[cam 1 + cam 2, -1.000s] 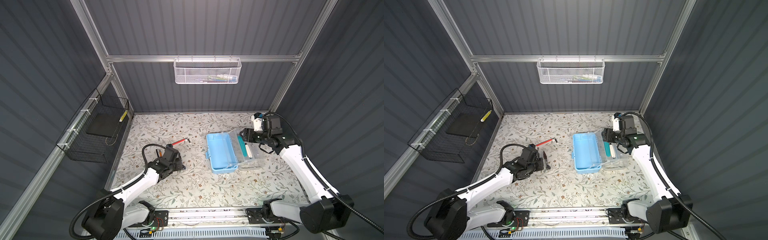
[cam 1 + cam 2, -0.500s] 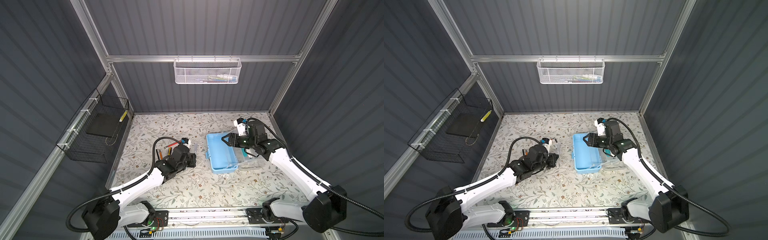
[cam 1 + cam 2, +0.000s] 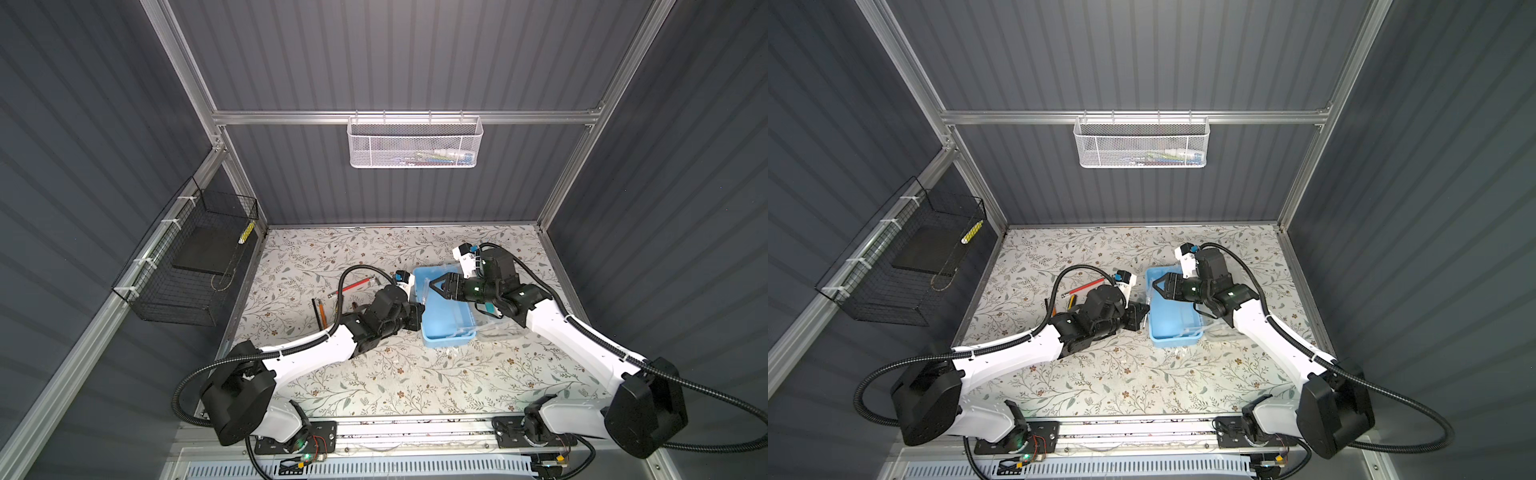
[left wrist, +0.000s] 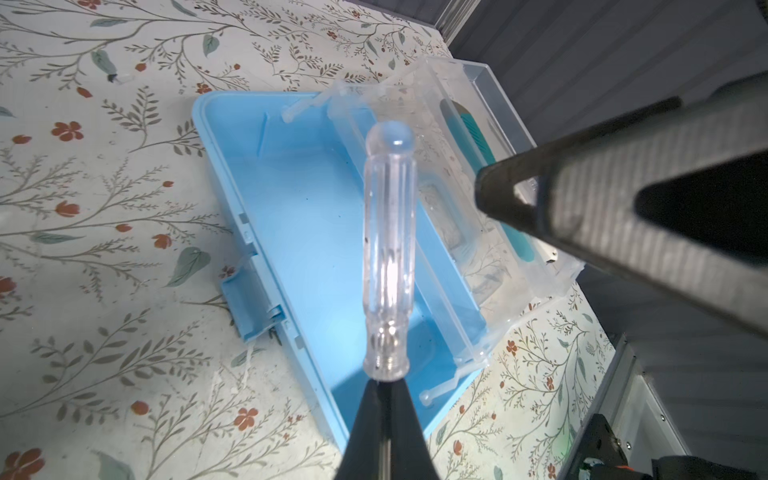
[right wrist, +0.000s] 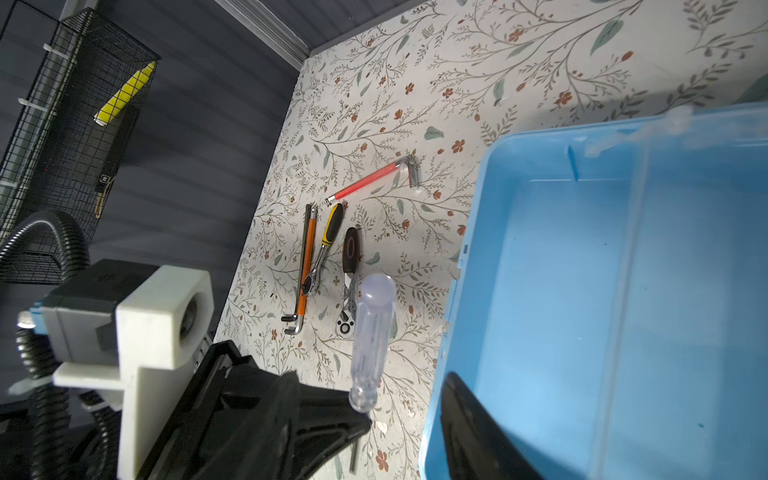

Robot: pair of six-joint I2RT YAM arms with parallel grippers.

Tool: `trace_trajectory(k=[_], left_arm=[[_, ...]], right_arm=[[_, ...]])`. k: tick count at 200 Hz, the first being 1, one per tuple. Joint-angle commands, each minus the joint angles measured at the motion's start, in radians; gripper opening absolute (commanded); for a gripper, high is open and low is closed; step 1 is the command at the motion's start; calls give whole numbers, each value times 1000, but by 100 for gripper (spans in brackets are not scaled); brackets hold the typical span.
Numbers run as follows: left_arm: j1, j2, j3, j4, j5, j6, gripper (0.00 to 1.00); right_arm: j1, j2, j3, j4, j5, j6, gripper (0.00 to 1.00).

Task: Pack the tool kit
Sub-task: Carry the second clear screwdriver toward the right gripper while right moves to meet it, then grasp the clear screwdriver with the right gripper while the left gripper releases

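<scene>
Clear-handled screwdriver (image 4: pixel 388 249), clamped in left claw (image 4: pixel 384 386), hangs at the tool kit (image 4: pixel 291 199) edge; right claw (image 3: pixel 434 287), opening unclear, crowds above; ratchets (image 5: pixel 322 253) lie beside it.

This looks like a robot test booth in a lab. Grey ribbed walls (image 3: pixel 395 54) and silver metal bars (image 3: pixel 407 117) close in a small surface (image 3: pixel 415 374) with a flowery cover. The left arm (image 3: pixel 307 353) and right arm (image 3: pixel 582 347) are bolted to a rail (image 3: pixel 415 428) in front. A white mesh basket (image 3: pixel 415 149) and a black wire basket (image 3: pixel 187 266) hang up.
</scene>
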Motion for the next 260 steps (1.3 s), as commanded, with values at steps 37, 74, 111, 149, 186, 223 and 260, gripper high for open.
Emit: trace_trajectory(k=[37, 74, 111, 149, 186, 223, 260], left_arm=[[-16, 29, 49, 92, 21, -12, 0], [-20, 45, 56, 125, 60, -27, 0], [-24, 65, 50, 171, 85, -49, 0], [-25, 81, 48, 178, 96, -58, 0], [-25, 90, 51, 170, 98, -71, 23], [-24, 40, 30, 84, 24, -43, 80], [-23, -62, -34, -30, -160, -9, 100]], right_arm=[[12, 16, -7, 13, -11, -4, 51], [13, 23, -12, 25, -7, 0, 43], [17, 41, -13, 55, -19, 20, 37], [18, 49, -15, 75, -29, 36, 20], [16, 41, -15, 71, -26, 40, 8], [-31, -4, 25, -76, 21, -48, 5], [-184, -81, 62, -304, 200, -208, 6]])
